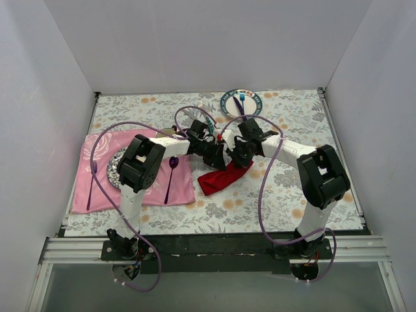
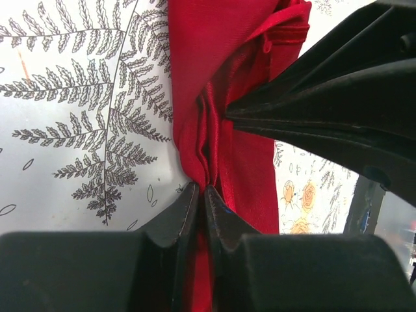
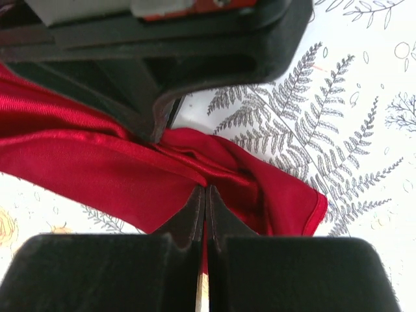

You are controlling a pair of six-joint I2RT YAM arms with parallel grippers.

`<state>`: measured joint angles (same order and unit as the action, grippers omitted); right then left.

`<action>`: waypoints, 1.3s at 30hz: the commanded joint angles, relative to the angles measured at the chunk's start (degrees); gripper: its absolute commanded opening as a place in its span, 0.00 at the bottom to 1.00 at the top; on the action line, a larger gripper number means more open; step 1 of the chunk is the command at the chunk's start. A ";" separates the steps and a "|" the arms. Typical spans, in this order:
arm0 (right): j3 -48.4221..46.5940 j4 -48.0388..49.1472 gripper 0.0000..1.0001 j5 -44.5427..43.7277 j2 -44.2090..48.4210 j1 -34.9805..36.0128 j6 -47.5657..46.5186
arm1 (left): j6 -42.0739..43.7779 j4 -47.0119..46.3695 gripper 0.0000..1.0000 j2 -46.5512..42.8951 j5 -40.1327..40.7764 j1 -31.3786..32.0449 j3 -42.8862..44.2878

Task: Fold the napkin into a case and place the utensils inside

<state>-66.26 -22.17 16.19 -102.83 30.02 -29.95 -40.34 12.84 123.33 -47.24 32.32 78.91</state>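
The red napkin [image 1: 224, 178] lies bunched on the floral tablecloth at the middle, its far end lifted between both grippers. My left gripper [image 1: 223, 158] is shut on a gathered fold of it; the left wrist view shows the fold pinched between the closed fingertips [image 2: 203, 190], with the napkin [image 2: 214, 78] stretching away. My right gripper [image 1: 236, 158] is shut on the napkin [image 3: 84, 169] too, close beside the left one, its tips [image 3: 205, 190] closed on the cloth. The teal-handled utensils [image 1: 207, 119] lie just behind the grippers, partly hidden by the left arm.
A pink rose-patterned placemat [image 1: 146, 188] lies at the left with a purple spoon [image 1: 170, 177] and a small plate [image 1: 117, 168] on it. A plate [image 1: 229, 104] at the back holds a blue fork and a purple knife. White walls enclose the table.
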 commanded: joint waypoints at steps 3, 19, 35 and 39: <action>1.13 7.14 0.01 -1.68 -2.90 0.30 3.94 | 1.14 2.98 0.17 1.39 -0.48 0.82 0.36; 2.28 7.06 0.01 -2.48 -4.05 0.21 3.41 | -15.90 -5.46 0.50 0.42 -1.19 -3.31 0.27; 0.08 4.86 0.01 -4.23 -5.28 0.21 8.42 | -12.84 -1.59 0.51 0.69 6.10 1.26 -0.07; 0.43 4.95 0.01 -5.37 -4.75 0.21 9.65 | -12.23 -0.37 0.47 1.47 9.18 1.70 -0.17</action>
<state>-65.63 -14.98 14.04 -105.65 30.17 -22.48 -54.78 8.36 123.81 -44.75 31.86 80.29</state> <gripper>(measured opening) 0.023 0.487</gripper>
